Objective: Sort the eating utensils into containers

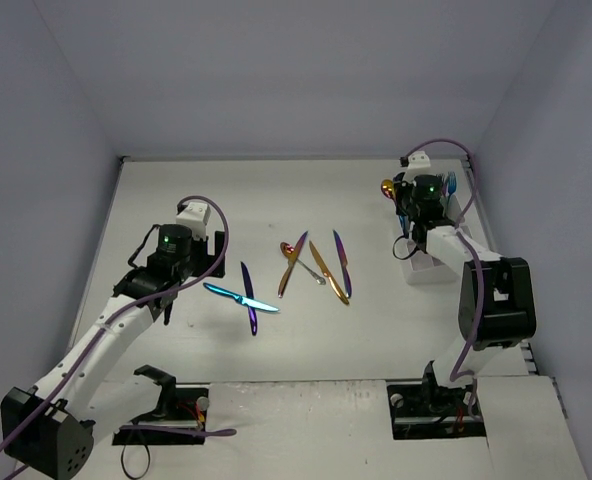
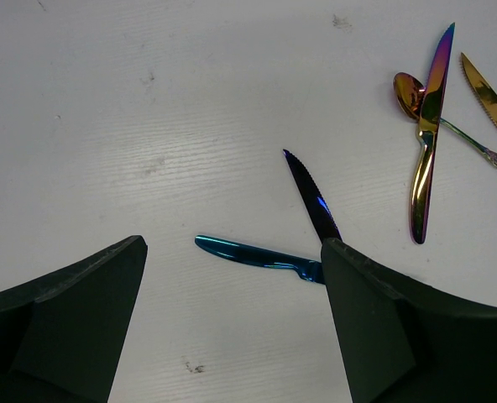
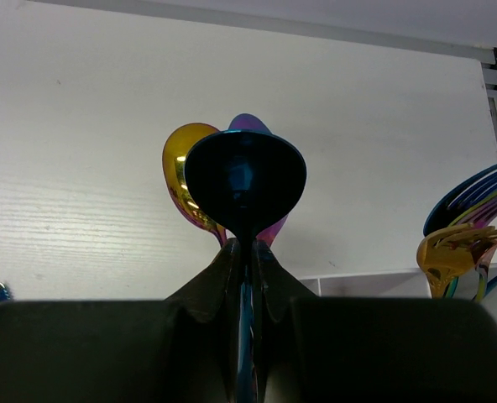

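Looks light, stiff, slick; best to pinch teal knife (image 2: 240, 250) mid-handle with wide-open left gripper (image 2: 232, 252). Clamps spoon (image 3: 244, 176) stem in closed right gripper (image 3: 246, 252).

You have a white bench (image 1: 176, 200) with a faint grain, like painted wood. In the left wrist view you can see some small dark scuffs (image 2: 192, 367) on its surface. 3 plain walls close it in: a back wall (image 1: 296, 70), a left wall (image 1: 36, 150) and a right wall (image 1: 566, 120), all pale grey with a violet tint. At the near edge a thin seam (image 1: 306, 381) separates a front strip (image 1: 306, 430) of the same white.
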